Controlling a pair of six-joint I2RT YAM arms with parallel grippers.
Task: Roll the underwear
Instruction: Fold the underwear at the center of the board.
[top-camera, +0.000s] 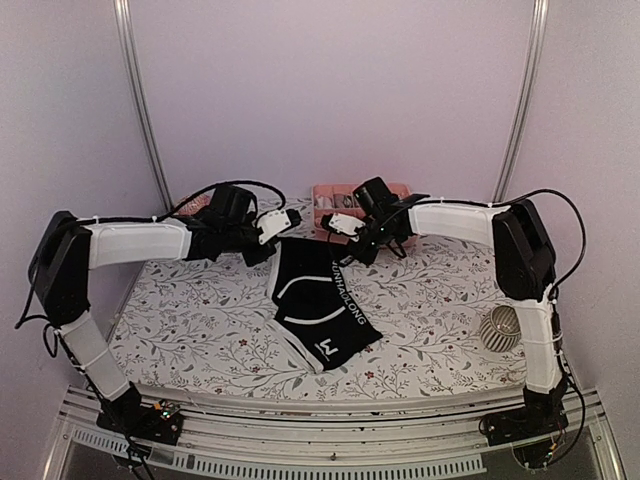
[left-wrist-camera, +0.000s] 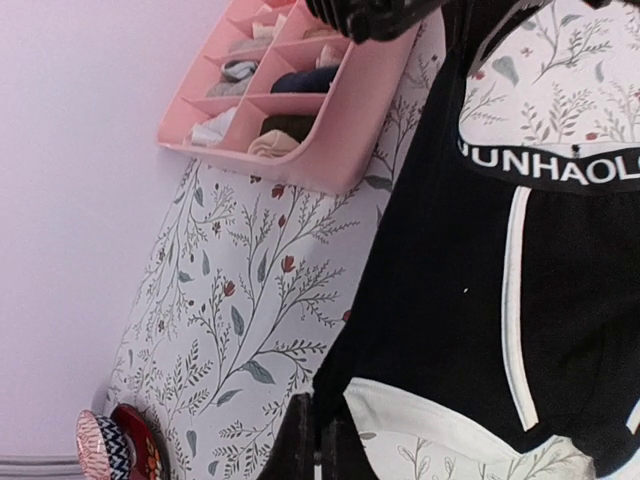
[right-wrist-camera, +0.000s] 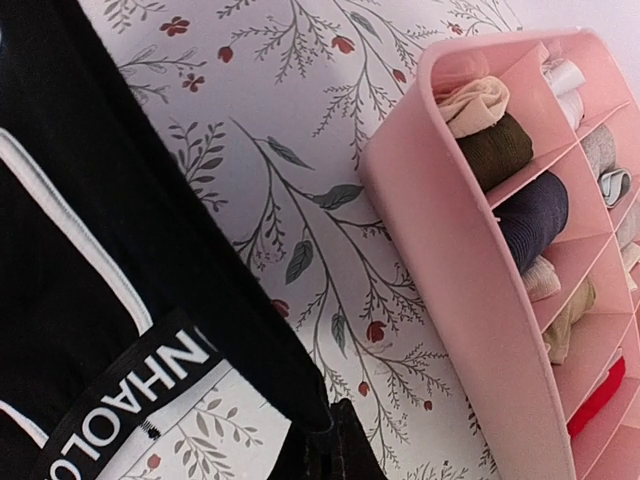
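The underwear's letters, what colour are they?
White, on the underwear's black waistband; clearest in the left wrist view.

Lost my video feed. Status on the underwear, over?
Left gripper and right gripper both shut on the underwear, at its far edge. Pink tray close behind.

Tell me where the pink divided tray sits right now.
In the top view the pink divided tray sits at the table's far edge, centre, just behind the right gripper and beyond the black underwear.
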